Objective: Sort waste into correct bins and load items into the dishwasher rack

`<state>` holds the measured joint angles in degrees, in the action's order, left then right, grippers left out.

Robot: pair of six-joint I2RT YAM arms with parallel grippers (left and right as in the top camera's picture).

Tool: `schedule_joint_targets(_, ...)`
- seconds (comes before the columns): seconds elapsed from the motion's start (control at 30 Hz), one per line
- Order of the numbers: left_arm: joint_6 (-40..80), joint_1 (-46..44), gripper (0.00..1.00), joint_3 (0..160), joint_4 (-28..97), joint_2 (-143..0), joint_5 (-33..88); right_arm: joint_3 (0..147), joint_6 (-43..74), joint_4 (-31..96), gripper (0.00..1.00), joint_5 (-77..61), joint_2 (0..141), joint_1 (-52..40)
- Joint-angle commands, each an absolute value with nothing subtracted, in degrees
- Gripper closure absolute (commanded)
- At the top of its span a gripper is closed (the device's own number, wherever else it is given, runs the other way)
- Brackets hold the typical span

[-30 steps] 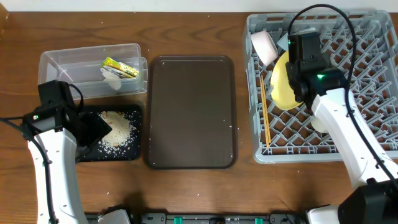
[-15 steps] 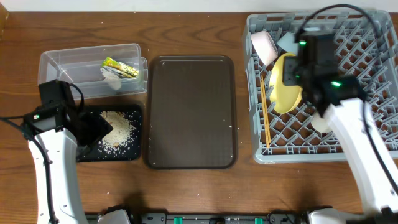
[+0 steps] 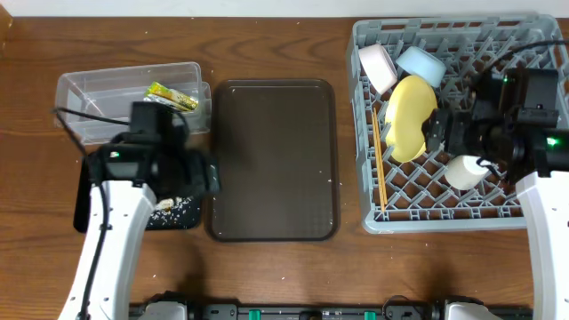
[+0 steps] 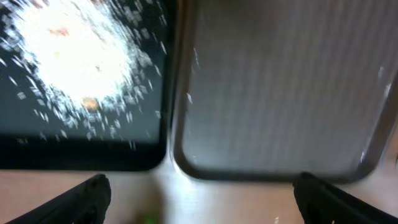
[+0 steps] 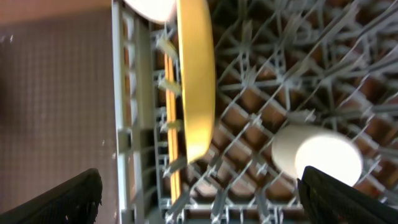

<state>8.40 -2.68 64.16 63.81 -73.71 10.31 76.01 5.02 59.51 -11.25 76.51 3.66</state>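
Observation:
In the grey dishwasher rack (image 3: 533, 53) a yellow plate (image 3: 411, 116) (image 5: 196, 74) stands on edge beside a whitish bowl (image 3: 377, 67) and a light blue bowl (image 3: 421, 64). Chopsticks (image 3: 378, 169) (image 5: 173, 124) lie along its left side, with a pale cup (image 3: 464, 172) (image 5: 317, 155) further right. My right gripper (image 3: 440, 133) (image 5: 202, 196) hangs open just right of the plate, holding nothing. My left gripper (image 3: 206, 176) (image 4: 199, 199) is open and empty over the gap between the black tray (image 3: 84, 196) (image 4: 81, 155), with its rice (image 4: 68, 56), and the brown tray (image 3: 276, 160). The wrapper (image 3: 171, 96) lies in the clear tub (image 3: 98, 89).
The brown serving tray (image 4: 280, 87) sits between the bins and the rack. My left arm covers most of the black tray and the tub's front edge in the overhead view. Bare wooden table runs along the front.
My right gripper opened, let go of the yellow plate and drew back toward the front of the table. My left arm swung right from the black tray toward the brown tray, its jaws opening wider.

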Motion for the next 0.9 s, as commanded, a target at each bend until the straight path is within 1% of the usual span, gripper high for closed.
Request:
schedule_joint_targets(0.0,5.6,-3.6,0.04,64.2,66.9,-73.7,9.4,76.1,3.4,62.0,0.01,-13.0,76.7,4.1)
schedule_joint_targets(0.13,5.6,-3.6,0.04,63.9,69.0,-72.6,9.3,75.8,4.3,66.0,0.01,-11.4,75.8,4.1)
schedule_joint_targets(0.27,5.6,-3.6,0.04,61.2,67.6,-67.5,9.4,72.1,5.1,64.4,0.01,-11.4,71.5,4.0)
schedule_joint_targets(0.4,5.6,-3.6,0.03,57.0,63.9,-57.9,9.4,63.5,5.2,57.8,0.01,-12.3,62.8,4.0)
schedule_joint_targets(0.6,5.7,-3.6,0.03,48.1,56.1,-36.7,9.4,47.8,5.3,47.6,0.01,-11.1,45.2,4.0)
schedule_joint_targets(0.73,5.6,-3.6,0.03,43.3,53.0,-26.8,9.5,40.7,5.3,44.9,0.01,-9.0,34.9,4.0)
schedule_joint_targets(0.87,5.6,-3.6,0.03,42.5,53.1,-22.3,9.5,37.3,5.3,45.3,0.01,-9.1,30.0,4.0)
